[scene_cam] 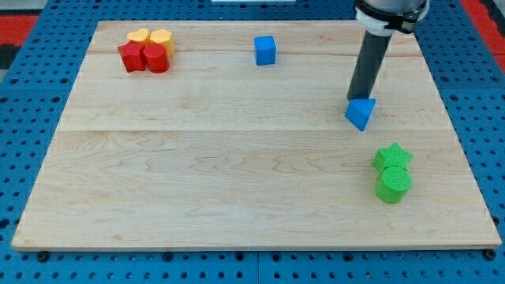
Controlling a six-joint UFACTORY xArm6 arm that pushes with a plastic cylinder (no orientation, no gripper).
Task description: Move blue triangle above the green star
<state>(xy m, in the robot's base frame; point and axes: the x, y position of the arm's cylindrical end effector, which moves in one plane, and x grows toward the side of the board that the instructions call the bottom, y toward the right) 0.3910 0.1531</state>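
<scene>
**A:** Where does your tip [360,99] sit on the board [237,173]?

**B:** You see it at the view's right, touching the top edge of the blue triangle [360,113]. The green star [392,156] lies below and slightly right of that triangle, apart from it, with the green cylinder [394,184] touching the star's lower side.

**A:** And the rest?

**B:** The blue cube [265,50] sits near the top, left of the tip. At top left, you find the yellow heart [138,36], yellow hexagon [161,39], red star [131,57] and red cylinder [155,58] bunched together.
</scene>
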